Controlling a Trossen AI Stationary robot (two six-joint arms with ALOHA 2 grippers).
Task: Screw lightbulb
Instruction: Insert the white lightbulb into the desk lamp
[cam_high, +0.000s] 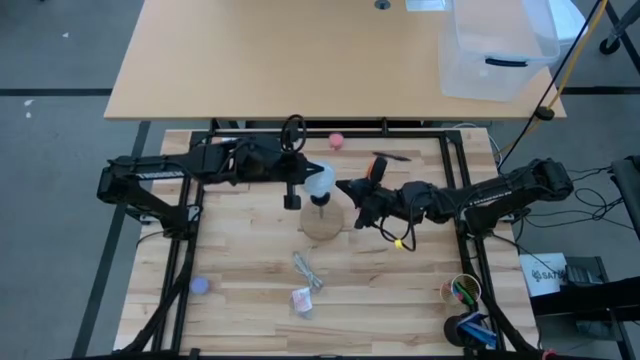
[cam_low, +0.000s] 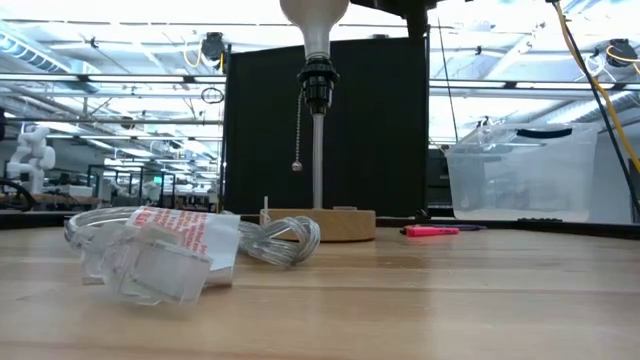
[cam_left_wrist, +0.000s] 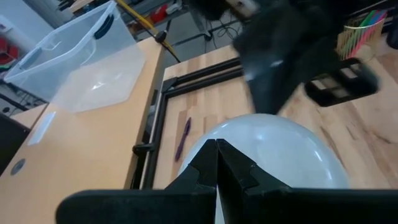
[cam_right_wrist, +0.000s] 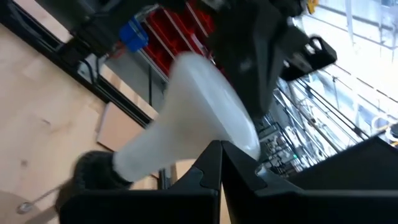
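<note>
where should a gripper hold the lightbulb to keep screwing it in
Grip the lightbulb on its round frosted globe, coming from above or the side with fingers across the widest part. It stands upright with its narrow neck down in the black socket on the post, so only the globe is free to turn. The left gripper is there already, but shut and not holding it.

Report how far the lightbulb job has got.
Looks done: the lightbulb stands upright with its base in the black socket on top of the post of the wooden lamp base. In hand: the left end effector is at the globe, while the right end effector sits just beside the lamp. Left: whether it is fully screwed tight cannot be told; both arms are yet to back away.
</note>
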